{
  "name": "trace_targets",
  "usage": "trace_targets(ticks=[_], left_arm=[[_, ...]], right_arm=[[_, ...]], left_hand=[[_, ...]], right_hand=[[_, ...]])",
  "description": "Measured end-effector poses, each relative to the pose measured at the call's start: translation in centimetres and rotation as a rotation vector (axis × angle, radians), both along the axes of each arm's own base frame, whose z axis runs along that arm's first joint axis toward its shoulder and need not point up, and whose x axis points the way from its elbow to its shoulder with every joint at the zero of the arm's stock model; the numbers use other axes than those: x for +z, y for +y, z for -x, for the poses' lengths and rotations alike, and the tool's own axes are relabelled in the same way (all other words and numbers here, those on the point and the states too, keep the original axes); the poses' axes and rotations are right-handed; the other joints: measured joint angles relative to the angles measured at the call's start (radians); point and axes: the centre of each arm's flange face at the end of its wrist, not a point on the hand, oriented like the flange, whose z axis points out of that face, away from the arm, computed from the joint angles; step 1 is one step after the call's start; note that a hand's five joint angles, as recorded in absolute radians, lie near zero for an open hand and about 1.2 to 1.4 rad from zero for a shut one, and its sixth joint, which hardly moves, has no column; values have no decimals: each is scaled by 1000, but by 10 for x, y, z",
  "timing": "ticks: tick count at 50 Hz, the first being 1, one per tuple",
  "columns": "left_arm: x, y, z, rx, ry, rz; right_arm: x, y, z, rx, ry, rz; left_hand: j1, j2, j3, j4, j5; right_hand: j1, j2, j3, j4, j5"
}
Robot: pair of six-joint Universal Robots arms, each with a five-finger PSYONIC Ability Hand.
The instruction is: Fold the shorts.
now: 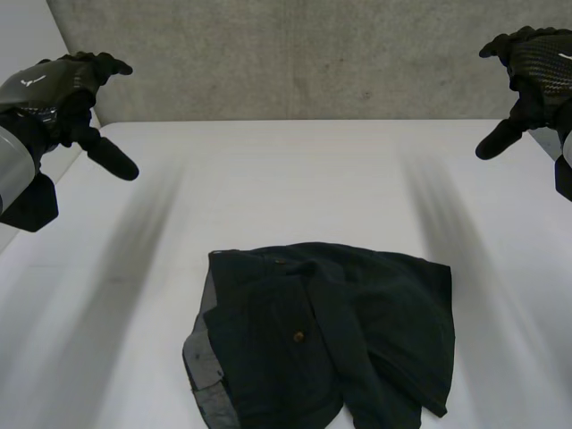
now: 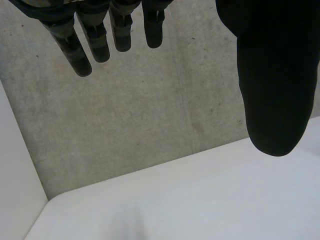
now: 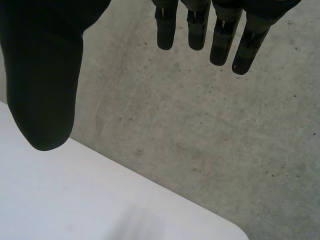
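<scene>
Seeing the shorts: I have them as a dark, rumpled heap at the near middle of the table, partly folded over on themselves.
Button: small and brown, on the upper layer of the shorts, left of their middle.
Lining: a grey strip turned outward along the shorts' near-left edge.
Table: white, bare surface stretching from the shorts to the far edge.
Left hand: raised at the far left, well apart from the shorts; in my left wrist view its fingers hang straight, spread away from the thumb.
Right hand: raised at the far right, well apart from the shorts; in my right wrist view its fingers hang straight, clear of the thumb.
Floor: grey concrete, behind the table's far edge.
</scene>
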Motion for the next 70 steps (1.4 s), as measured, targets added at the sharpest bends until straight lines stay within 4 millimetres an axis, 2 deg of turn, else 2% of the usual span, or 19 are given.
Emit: trace_targets(ticks=[8, 17, 21, 25, 33, 37, 39, 41, 42, 43, 44, 48, 53, 58, 61, 62, 64, 66, 70], left_arm=[[-5, 3, 4, -16, -4, -12], [-39, 13, 22, -90, -65, -110], [-67, 26, 39, -162, -138, -173], [-112, 50, 63, -283, -264, -238], [-158, 58, 74, -324, -345, -275], [-180, 50, 75, -290, -369, -294], [-186, 47, 75, -277, -375, -301], [-191, 39, 74, -240, -382, -302], [-191, 36, 74, -226, -383, -299], [-189, 31, 72, -202, -382, -289], [-187, 28, 72, -188, -380, -281], [-151, 0, 61, -49, -340, -156], [-80, -34, 39, 112, -301, 89], [-14, -47, 33, 189, -322, 336], [16, -37, 51, 155, -325, 456], [16, -37, 51, 155, -325, 456], [27, -22, 77, 76, -316, 522], [23, -8, 101, -10, -312, 538], [-8, 22, 150, -198, -320, 511]], right_arm=[[-2, 0, -3, 24, 31, 3], [-13, 1, -9, 89, 232, 27], [-19, 2, -12, 116, 327, 36], [-23, 2, -11, 124, 367, 32], [-27, 1, -11, 124, 365, 15], [-31, 1, -11, 127, 365, 1], [-33, 1, -12, 128, 365, -3], [-36, 0, -12, 131, 367, -13], [-37, 0, -12, 132, 367, -15], [-38, 0, -13, 133, 368, -18], [-38, 0, -13, 133, 369, -20], [-40, -1, -13, 134, 372, -24], [-40, -1, -13, 134, 372, -23], [-40, 0, -14, 138, 371, -23], [-41, 3, -18, 150, 372, -23], [-41, 3, -18, 150, 372, -23], [-41, 6, -21, 160, 373, -22], [-42, 7, -23, 166, 374, -22], [-41, 8, -23, 166, 374, -20]], left_hand=[[0, 0, 0, 0, 0], [18, 13, 21, 12, 3], [19, 17, 24, 15, 3], [19, 18, 25, 15, 3], [94, 84, 92, 84, 60], [462, 436, 426, 425, 393], [462, 436, 426, 425, 393], [737, 700, 703, 703, 643], [737, 700, 703, 703, 643], [912, 898, 898, 890, 822], [922, 944, 944, 942, 859], [922, 997, 999, 1001, 874], [922, 1001, 1002, 1002, 874], [922, 1002, 1002, 1002, 874], [922, 1005, 1008, 1002, 874], [922, 1005, 1008, 1002, 874], [922, 1010, 1011, 1002, 874], [922, 1012, 1011, 1005, 884], [922, 1013, 1011, 1006, 899]], right_hand=[[0, 0, 0, 0, 0], [0, 0, 0, 0, 0], [0, 0, 0, 0, 0], [0, 0, 0, 0, 0], [0, 0, 0, 0, 0], [0, 0, 0, 0, 0], [0, 0, 0, 0, 0], [0, 0, 0, 0, 0], [0, 0, 0, 0, 0], [0, 0, 0, 0, 0], [0, 0, 0, 0, 0], [0, 0, 0, 0, 0], [0, 0, 0, 0, 0], [0, 0, 0, 0, 0], [0, 0, 0, 0, 0], [0, 0, 0, 0, 0], [0, 0, 0, 0, 0], [0, 0, 0, 0, 0], [0, 0, 0, 0, 0]])
